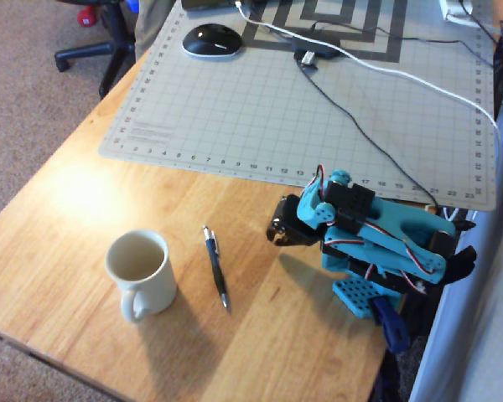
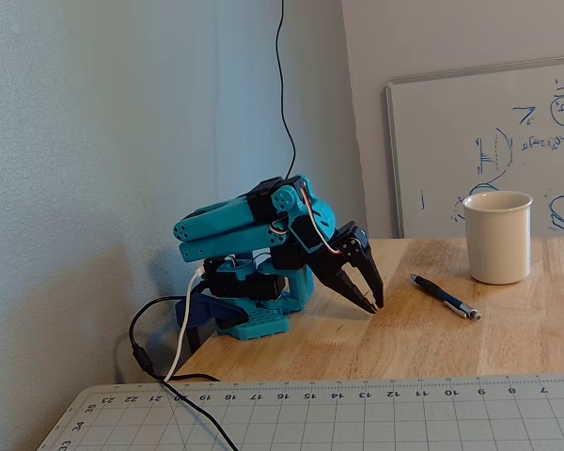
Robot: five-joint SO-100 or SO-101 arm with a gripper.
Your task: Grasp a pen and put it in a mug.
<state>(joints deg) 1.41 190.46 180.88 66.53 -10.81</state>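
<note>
- Standing by the wooden table (image 1: 84, 193), I see the teal arm (image 2: 235, 230) folded low over its base, with nothing picked up.
- The gripper (image 2: 372, 299) points down at the tabletop, fingertips just above or barely on the wood; from the fixed view the two dark fingers sit close together with only a narrow gap, and they hold nothing.
- In the overhead view the gripper (image 1: 278, 228) sits at about 3 o'clock from the pen (image 1: 215, 266), near it but clearly apart.
- The pen lies flat on the bare wood, running roughly from 11 o'clock to 5 o'clock in the overhead view, its silvery clip end toward 11 o'clock.
- The mug (image 1: 140, 270) stands upright and empty at about 9 o'clock from the pen, close beside it but not touching, its handle pointing toward 6 o'clock.
- A grey cutting mat (image 1: 302, 117) with a mouse (image 1: 210, 39) and cables lies off toward 12 o'clock, out of the way.
- I'd judge the job is at its very start: the reach toward the pen is the step in hand.
- Next, the arm would need to unfold and swing toward 9 o'clock, spread its fingers wider, turn them across the pen's thin body, and come down near its middle so it lifts level.
</note>
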